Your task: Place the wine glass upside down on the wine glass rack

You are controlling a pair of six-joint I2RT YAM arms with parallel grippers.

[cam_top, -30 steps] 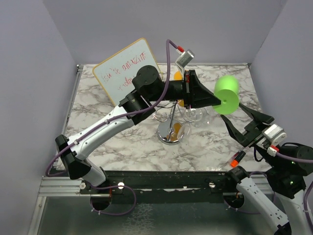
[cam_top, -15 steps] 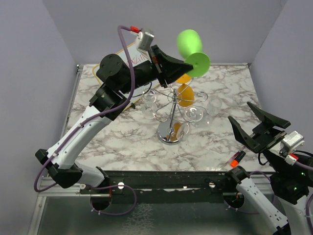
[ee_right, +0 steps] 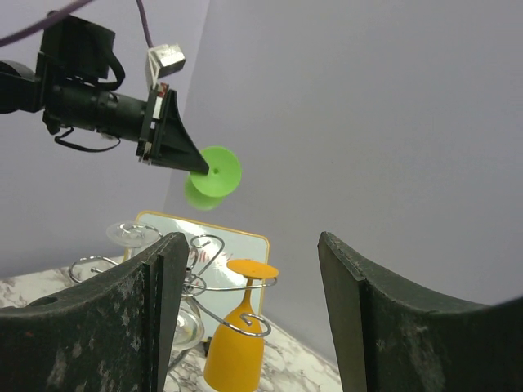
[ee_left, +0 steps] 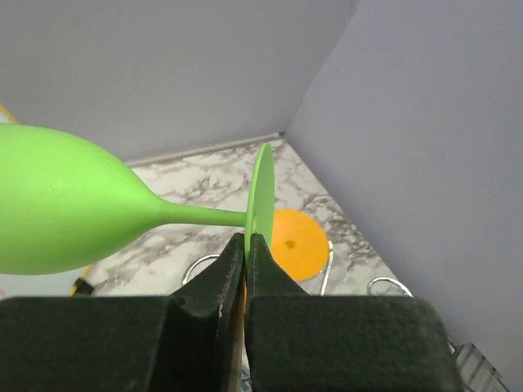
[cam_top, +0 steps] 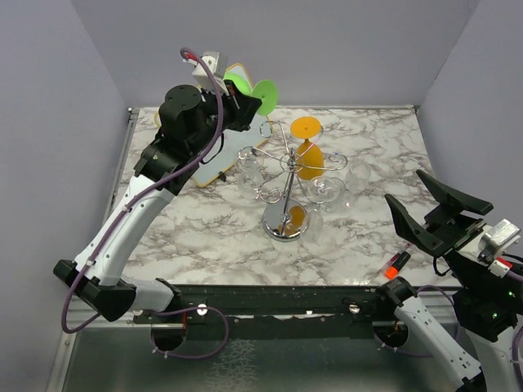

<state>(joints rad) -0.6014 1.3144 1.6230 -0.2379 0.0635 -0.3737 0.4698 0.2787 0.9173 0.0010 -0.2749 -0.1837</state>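
Left wrist: your left gripper [ee_left: 247, 238] clamps the green wine glass [ee_left: 73, 214] by its foot; the right gripper [ee_right: 251, 241] gapes empty. You look mid-carry, so next invert it and slide its stem onto the wine glass rack [cam_top: 286, 175].

The wine glass [cam_top: 249, 90] is opaque bright green, with a rounded bowl, a thin stem and a flat round foot. It is held in the air on its side with the stem roughly level. The left gripper [ee_left: 246, 241] is closed on the lower rim of the foot. In the top view the bowl lies at 9 o'clock from the foot. The wine glass rack [cam_top: 284, 220] is shiny chrome wire, standing upright near the table's middle on a round mirrored base, with a central post and curled arms. The glass hangs at about 11 o'clock from the rack, well apart from it.
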